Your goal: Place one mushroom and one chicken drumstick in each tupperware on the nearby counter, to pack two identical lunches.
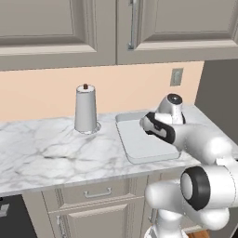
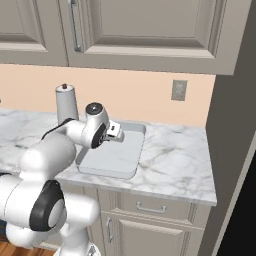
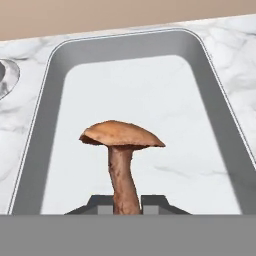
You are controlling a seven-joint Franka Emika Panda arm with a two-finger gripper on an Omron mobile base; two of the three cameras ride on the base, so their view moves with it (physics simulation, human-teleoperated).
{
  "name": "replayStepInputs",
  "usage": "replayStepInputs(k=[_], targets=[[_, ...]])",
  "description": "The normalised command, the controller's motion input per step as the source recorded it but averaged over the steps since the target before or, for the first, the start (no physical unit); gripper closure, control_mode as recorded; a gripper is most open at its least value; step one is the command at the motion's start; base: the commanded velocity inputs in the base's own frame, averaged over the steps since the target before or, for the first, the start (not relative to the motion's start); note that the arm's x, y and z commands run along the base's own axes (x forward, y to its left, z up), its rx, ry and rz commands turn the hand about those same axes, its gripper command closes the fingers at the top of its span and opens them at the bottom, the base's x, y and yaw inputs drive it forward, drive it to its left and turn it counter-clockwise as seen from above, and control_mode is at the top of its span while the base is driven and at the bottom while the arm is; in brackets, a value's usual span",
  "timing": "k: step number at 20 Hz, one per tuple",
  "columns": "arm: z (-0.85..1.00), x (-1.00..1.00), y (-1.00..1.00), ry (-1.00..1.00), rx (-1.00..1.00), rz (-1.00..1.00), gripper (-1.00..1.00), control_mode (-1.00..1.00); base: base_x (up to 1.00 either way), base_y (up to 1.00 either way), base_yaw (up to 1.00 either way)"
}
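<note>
A mushroom [image 3: 122, 135] with a reddish-brown cap and a brown stem stands upright between my fingertips, and my gripper [image 3: 125, 202] is shut on its stem. It hangs over the near half of a light grey tupperware [image 3: 55, 100] with nothing lying in it. In the base views the tupperware [image 1: 139, 144] [image 2: 117, 157] lies on the white marble counter [image 1: 46, 153] [image 2: 175, 160], and my gripper [image 2: 119, 135] hovers just above its back part. The chicken drumstick is out of view.
A tall grey cylinder with a brown knob [image 1: 85, 109] [image 2: 65, 102] stands left of the tupperware. Wall cabinets [image 1: 116, 28] hang overhead. A dark tall panel [image 2: 235, 125] bounds the counter on the right. Drawers [image 1: 95, 191] sit under the worktop.
</note>
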Motion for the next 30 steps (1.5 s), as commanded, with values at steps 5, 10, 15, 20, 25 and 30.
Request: replayStepInputs(k=[5, 10, 15, 20, 25, 30], targets=[[-0.34, 0.46, 0.0, 0.0, 0.0, 0.0, 1.0, -1.0, 0.0, 0.0, 0.0], [-0.29, 0.42, 0.0, 0.0, 0.0, 0.0, 1.0, -1.0, 0.0, 0.0, 0.0], [-0.27, 0.36, 0.0, 0.0, 0.0, 0.0, 1.0, -1.0, 0.0, 0.0, 0.0], [-0.3, 0.27, -0.05, 0.0, 0.0, 0.0, 1.0, -1.0, 0.0, 0.0, 0.0], [-0.27, 0.33, -0.04, 0.0, 0.0, 0.0, 1.0, -1.0, 0.0, 0.0, 0.0], [-0.27, 0.37, 0.0, 0.0, 0.0, 0.0, 1.0, -1.0, 0.0, 0.0, 0.0]])
